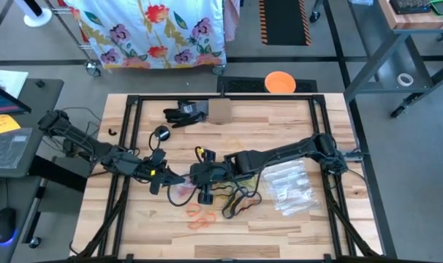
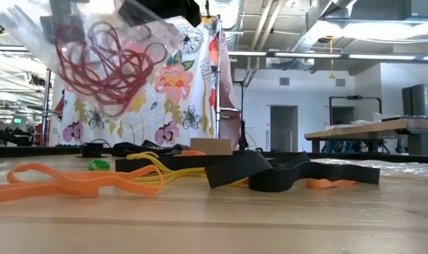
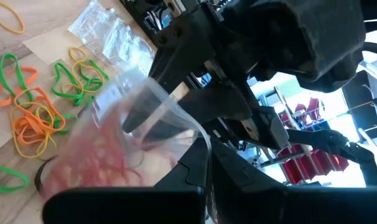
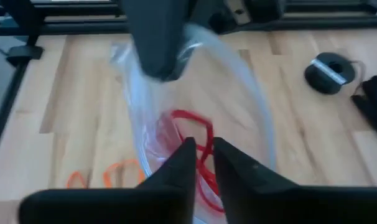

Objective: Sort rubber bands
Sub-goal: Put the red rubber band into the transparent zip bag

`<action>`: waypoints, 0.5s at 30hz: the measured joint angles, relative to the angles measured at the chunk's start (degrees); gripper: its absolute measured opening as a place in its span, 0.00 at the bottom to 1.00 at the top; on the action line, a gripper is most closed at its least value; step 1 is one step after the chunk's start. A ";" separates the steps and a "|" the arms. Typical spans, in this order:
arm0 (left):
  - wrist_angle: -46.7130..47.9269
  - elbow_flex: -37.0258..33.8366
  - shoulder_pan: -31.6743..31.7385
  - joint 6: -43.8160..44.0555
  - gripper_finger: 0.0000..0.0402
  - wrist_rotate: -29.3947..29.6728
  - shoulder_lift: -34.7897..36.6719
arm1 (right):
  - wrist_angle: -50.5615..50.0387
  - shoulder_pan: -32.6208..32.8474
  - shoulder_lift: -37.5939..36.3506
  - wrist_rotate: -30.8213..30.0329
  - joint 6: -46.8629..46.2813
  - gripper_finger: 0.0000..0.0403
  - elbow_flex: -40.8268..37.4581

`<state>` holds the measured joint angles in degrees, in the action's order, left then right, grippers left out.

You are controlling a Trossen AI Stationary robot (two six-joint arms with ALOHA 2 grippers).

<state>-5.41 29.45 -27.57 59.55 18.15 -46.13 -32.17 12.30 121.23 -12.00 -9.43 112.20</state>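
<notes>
Two arms, matte black throughout, built of slim tubular links with bulkier blocky joints. Left gripper (image 1: 165,175) with small yellow markings near the wrist. Right gripper (image 1: 204,175) likewise, yellow tab by its wrist housing. Fingers (image 4: 176,167) flat, dark, tapered, smooth-faced. Black cables along both arms.

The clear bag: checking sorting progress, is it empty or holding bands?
Holding bands. The clear bag hangs lifted above the table with a tangle of red rubber bands inside.
</notes>
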 joint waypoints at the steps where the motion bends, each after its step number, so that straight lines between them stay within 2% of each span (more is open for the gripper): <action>1: 0.00 0.00 0.00 0.00 0.00 0.02 0.00 | -0.27 -0.09 0.00 0.11 0.05 0.21 0.00; 7: 0.17 0.00 0.02 -0.02 0.00 0.18 0.00 | -1.87 -0.49 -0.08 0.03 4.12 0.31 1.30; 15: 0.55 0.00 0.00 -0.12 0.00 0.15 0.00 | -12.43 0.49 -0.37 0.00 8.47 0.32 9.23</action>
<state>-4.86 29.45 -27.57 59.43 18.31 -46.13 -44.60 12.80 120.86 -12.00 -0.96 121.43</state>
